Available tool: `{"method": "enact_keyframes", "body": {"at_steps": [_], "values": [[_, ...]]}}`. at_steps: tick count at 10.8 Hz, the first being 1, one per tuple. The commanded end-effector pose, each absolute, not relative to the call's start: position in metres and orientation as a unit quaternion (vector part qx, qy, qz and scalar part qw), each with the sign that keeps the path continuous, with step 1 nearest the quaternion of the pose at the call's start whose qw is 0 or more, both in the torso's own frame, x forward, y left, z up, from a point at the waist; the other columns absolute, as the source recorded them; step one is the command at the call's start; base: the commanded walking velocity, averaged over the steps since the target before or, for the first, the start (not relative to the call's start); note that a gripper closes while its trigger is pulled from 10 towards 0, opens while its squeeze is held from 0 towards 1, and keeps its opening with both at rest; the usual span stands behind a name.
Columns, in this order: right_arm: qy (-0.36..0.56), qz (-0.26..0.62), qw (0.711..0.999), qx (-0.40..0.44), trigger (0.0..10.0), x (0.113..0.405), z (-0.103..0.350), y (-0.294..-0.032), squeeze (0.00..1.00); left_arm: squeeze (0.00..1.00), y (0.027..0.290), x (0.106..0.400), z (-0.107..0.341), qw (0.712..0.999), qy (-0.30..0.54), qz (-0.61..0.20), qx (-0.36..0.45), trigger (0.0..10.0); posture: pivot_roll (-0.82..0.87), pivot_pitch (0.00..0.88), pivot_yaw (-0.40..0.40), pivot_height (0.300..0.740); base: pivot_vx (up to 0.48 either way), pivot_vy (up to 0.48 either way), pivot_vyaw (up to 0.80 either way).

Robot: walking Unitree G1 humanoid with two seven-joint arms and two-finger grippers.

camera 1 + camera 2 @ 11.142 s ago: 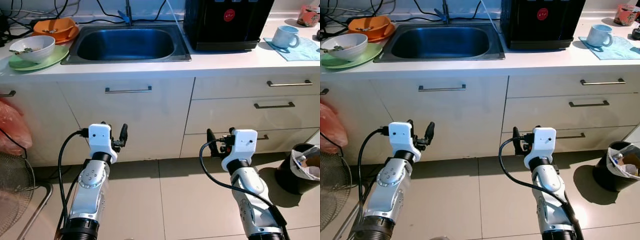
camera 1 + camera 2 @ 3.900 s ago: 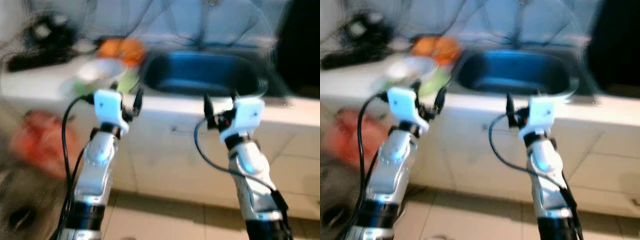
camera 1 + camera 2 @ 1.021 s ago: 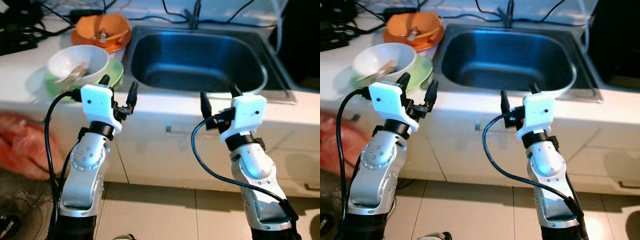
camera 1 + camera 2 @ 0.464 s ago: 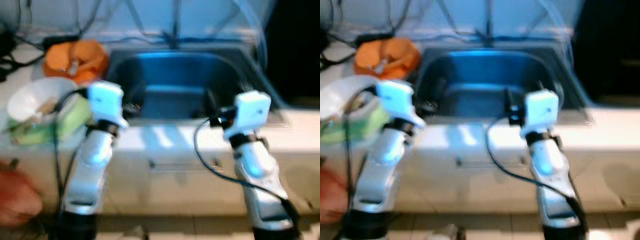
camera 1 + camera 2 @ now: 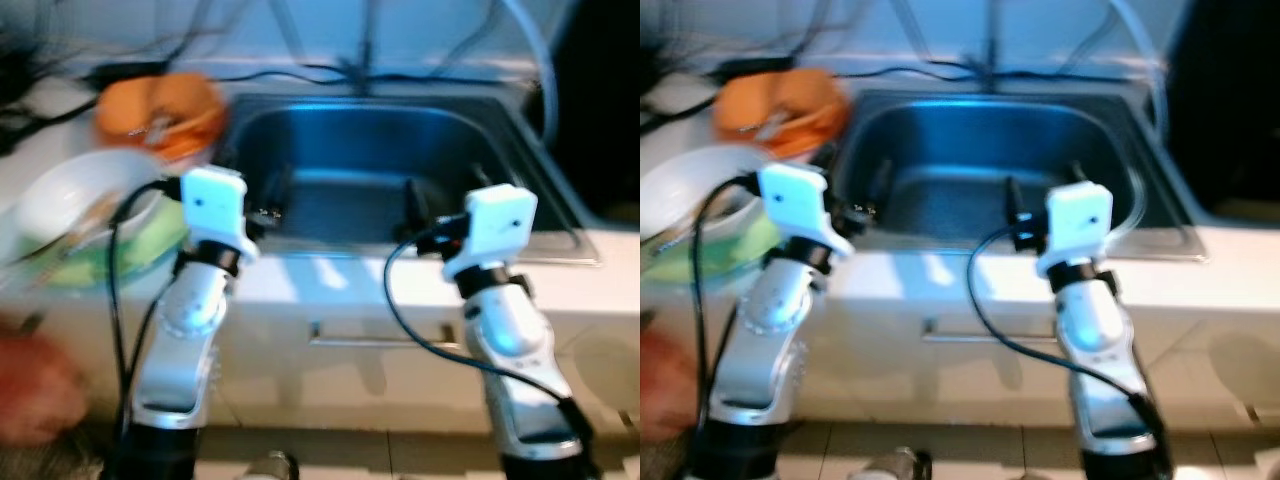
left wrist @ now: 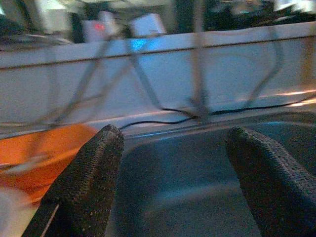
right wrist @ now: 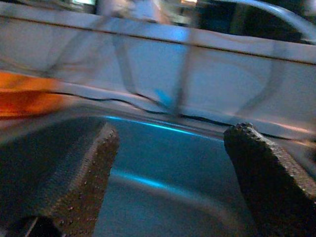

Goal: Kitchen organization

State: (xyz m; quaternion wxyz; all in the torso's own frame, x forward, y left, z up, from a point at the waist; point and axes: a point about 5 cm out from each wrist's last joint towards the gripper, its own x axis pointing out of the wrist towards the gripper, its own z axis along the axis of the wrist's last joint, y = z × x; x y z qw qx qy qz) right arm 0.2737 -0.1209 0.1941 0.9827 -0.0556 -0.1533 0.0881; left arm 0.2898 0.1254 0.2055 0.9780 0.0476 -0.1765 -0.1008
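Both grippers hover at the front edge of the sink [image 5: 370, 160], centre frame. The left gripper [image 6: 170, 182] and the right gripper [image 7: 173, 182] each have fingers spread open, empty. On the table [image 5: 330, 275] at upper left sit an orange bowl [image 5: 160, 115] and a white bowl [image 5: 75, 205], blurred.

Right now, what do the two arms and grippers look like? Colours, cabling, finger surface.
Both arms are silver metal with dark collars near the base. Each wrist carries a white boxy housing, and a black cable loops from it down along the forearm. The left gripper and right gripper each have two long black fingers; in the wrist views the finger pads are dark with a fine stippled texture. No markings are legible.
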Motion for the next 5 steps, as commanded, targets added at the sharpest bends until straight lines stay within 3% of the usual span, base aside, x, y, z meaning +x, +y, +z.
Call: {"method": "enact_keyframes", "body": {"at_steps": [1,3,5], "values": [[-0.156,0.083,0.982,-0.061,10.0,0.2748,0.1949,-0.1238,0.00,0.00,0.1252,0.2891,0.2059,0.978,-0.178,-0.098,0.051,10.0,0.03,0.086,0.023,0.740,0.000,0.000,0.79],[-0.155,0.082,0.983,-0.060,10.0,0.2752,0.1944,-0.1233,0.00,0.00,0.1249,0.2899,0.2054,0.977,-0.176,-0.099,0.060,10.0,0.03,0.086,0.024,0.740,0.000,0.000,0.78],[-0.154,0.082,0.983,-0.057,10.0,0.2755,0.1940,-0.1225,0.00,0.00,0.1237,0.2907,0.2048,0.978,-0.173,-0.107,0.054,10.0,0.03,0.087,0.028,0.740,0.000,0.000,0.20]]}}
